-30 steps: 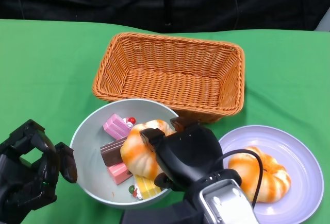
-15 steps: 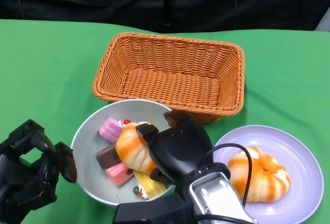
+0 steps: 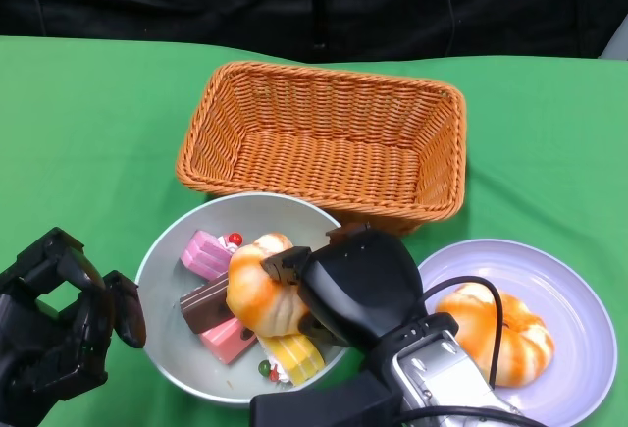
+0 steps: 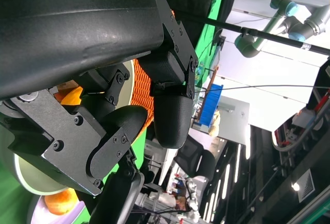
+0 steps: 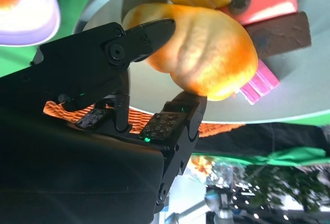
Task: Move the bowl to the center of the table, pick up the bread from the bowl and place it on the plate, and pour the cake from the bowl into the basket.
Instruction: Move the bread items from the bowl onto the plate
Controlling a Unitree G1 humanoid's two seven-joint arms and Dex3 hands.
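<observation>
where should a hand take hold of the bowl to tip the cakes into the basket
Probably the bare near-left rim of the bowl, coming from the robot's left, where the left hand waits. The right hand and its bread cover the other side, and the basket lies opposite.

Looks like a robotics lab

Green-covered table, black backdrop, and other robot arms standing in the room behind.

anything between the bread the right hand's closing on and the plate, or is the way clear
The bowl's rim stands between them. The right hand is closing on the bread in the bowl; the plate lies just beside, already carrying one bread near its middle, with bare rim around.
</observation>
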